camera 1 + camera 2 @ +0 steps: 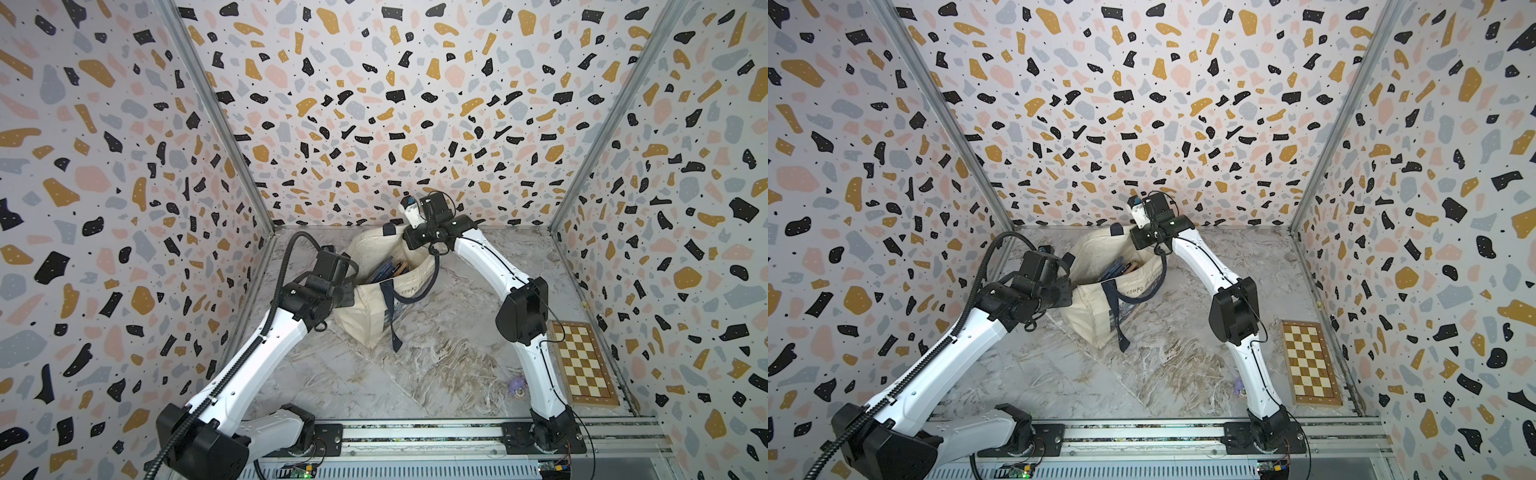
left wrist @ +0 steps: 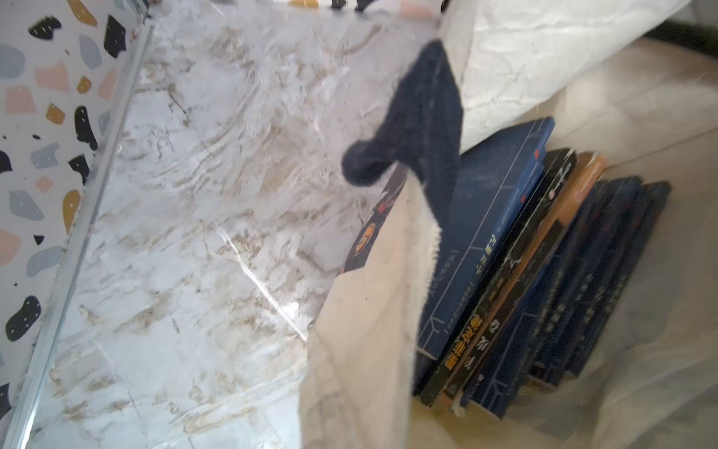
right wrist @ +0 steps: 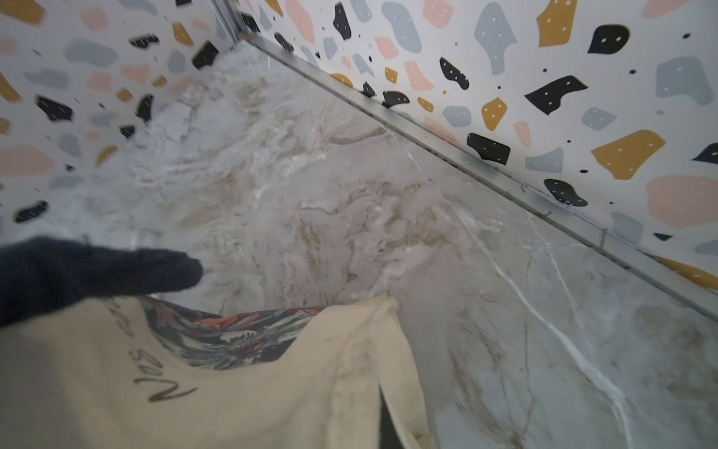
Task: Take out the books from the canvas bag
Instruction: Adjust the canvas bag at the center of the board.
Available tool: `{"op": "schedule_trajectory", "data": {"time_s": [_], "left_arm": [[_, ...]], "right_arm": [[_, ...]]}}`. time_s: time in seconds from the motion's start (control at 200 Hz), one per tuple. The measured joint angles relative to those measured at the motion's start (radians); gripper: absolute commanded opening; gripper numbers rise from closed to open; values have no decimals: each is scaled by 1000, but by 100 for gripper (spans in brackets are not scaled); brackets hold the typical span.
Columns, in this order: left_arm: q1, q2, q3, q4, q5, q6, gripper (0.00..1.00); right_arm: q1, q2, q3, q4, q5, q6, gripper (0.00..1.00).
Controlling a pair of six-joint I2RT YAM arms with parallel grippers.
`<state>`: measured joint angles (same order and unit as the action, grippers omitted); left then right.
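Because the books [image 2: 501, 248] stand on edge, stiff and probably heavy, inside the soft canvas bag [image 1: 365, 328] on the marble table [image 1: 436, 374], an exposed upper edge looks easiest to grasp, while the left gripper [image 1: 350, 286] and the right gripper [image 1: 409, 239] have jaws pressed together, apparently pinching opposite rims.

Top views look down from above; wrist views sit close to the canvas bag [image 2: 357, 350]

books [image 1: 390, 269] in canvas bag [image 1: 361, 316] | checkered board [image 1: 582, 361] well right of it
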<state>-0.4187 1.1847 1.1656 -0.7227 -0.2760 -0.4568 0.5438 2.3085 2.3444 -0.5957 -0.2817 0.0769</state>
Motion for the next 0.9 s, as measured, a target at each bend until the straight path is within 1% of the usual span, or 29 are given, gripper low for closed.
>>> {"op": "schedule_trajectory", "data": {"time_s": [0.055,0.115,0.195,0.305,0.41,0.515,0.601,0.721,0.901], "left_arm": [[0,0,0,42,-6,-1,0],[1,-2,-15,105,-11,0,0],[5,-16,-69,201,-16,-5,0],[9,-66,-193,321,-21,-47,0],[2,-134,-338,430,-9,-119,0],[-36,-193,-484,511,-2,-166,0],[-74,-228,-565,538,-2,-169,0],[-124,-293,-632,548,-8,-157,0],[-173,-411,-752,564,5,-141,0]], "right_arm": [[-14,-22,-35,39,-34,29,0],[-29,-77,-128,94,-59,56,0],[-39,-219,-360,202,-74,90,0],[-33,-428,-693,357,-76,132,0],[-31,-582,-937,490,-64,180,0],[-30,-700,-1157,639,-58,238,0],[-29,-767,-1297,744,-50,280,0],[-26,-853,-1463,861,-44,331,0],[13,-960,-1656,965,-3,384,0]]}}
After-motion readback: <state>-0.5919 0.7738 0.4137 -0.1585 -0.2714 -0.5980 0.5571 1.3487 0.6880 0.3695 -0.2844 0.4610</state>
